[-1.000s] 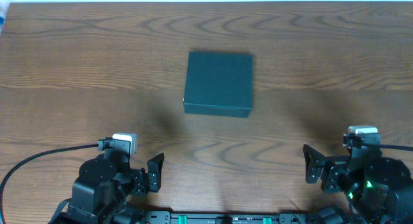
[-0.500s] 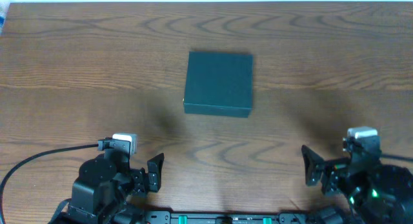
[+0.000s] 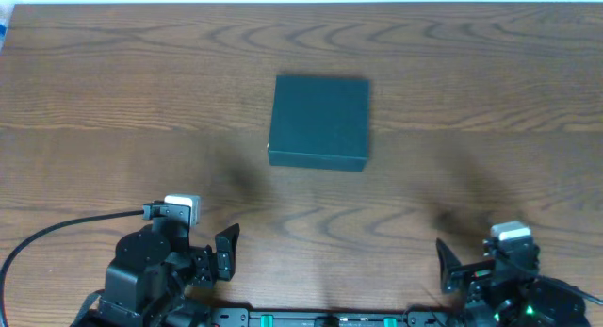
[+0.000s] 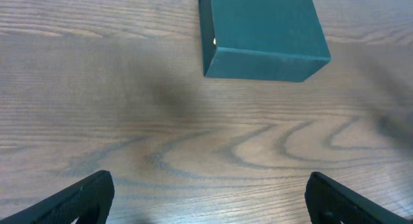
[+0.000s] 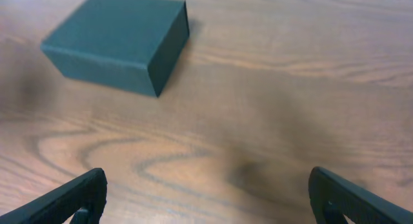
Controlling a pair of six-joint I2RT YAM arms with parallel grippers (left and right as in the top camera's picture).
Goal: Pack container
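Note:
The container (image 3: 318,122) is a dark teal-black box that lies closed on the wooden table, a little beyond its middle. It also shows in the left wrist view (image 4: 261,33) and the right wrist view (image 5: 116,40). My left gripper (image 3: 213,256) rests near the front edge at the left. It is open, and only bare wood lies between its fingers (image 4: 208,199). My right gripper (image 3: 464,270) sits at the front right, also open and holding nothing (image 5: 206,197). Both grippers are well short of the container and apart from it.
A black cable (image 3: 57,233) curves from the left arm toward the table's left front corner. The table's far edge (image 3: 301,3) meets a white strip. Nothing but the container shows on the wood (image 3: 490,101).
My right arm has drawn back toward the front edge and slightly left, with its jaws still wide. The left arm and the container have not moved.

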